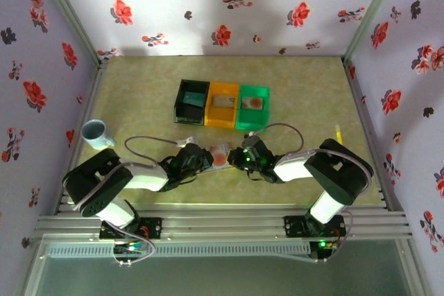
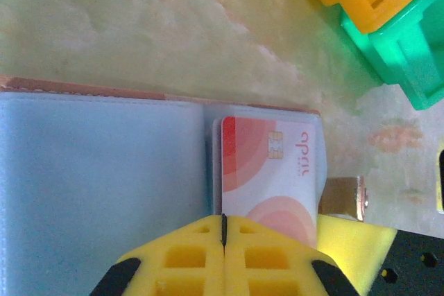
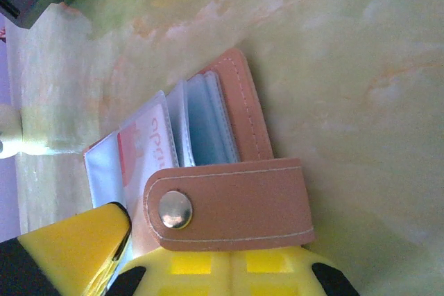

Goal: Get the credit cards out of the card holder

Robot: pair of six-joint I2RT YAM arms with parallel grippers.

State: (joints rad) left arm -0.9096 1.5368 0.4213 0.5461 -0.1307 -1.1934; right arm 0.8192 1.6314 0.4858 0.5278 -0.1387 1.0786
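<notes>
Lying open on the marbled tabletop (image 1: 139,102), between the two claws and just on the arms' side of the bins: one card holder (image 1: 219,154), brownish-pink outside, blue-grey sleeves within.

Credit card (image 2: 270,171): pale, with orange-red arcs and a chip. It sits in a sleeve, its near end running under the left claw (image 2: 223,225).

Left claw: yellow fingers pressed together; whether they nip the card cannot be told.

Right claw (image 3: 232,260): fingers pressed together at the edge of the clasp tab (image 3: 229,206), which bears a metal snap (image 3: 175,211); a hold on the tab is not clear.

Beyond the holder, touching in a row: black bin (image 1: 182,110), orange bin (image 1: 222,124), green bin (image 1: 253,125), each with a flat item inside.

Pale blue mug (image 1: 96,134): upright near the tabletop's left edge.
</notes>
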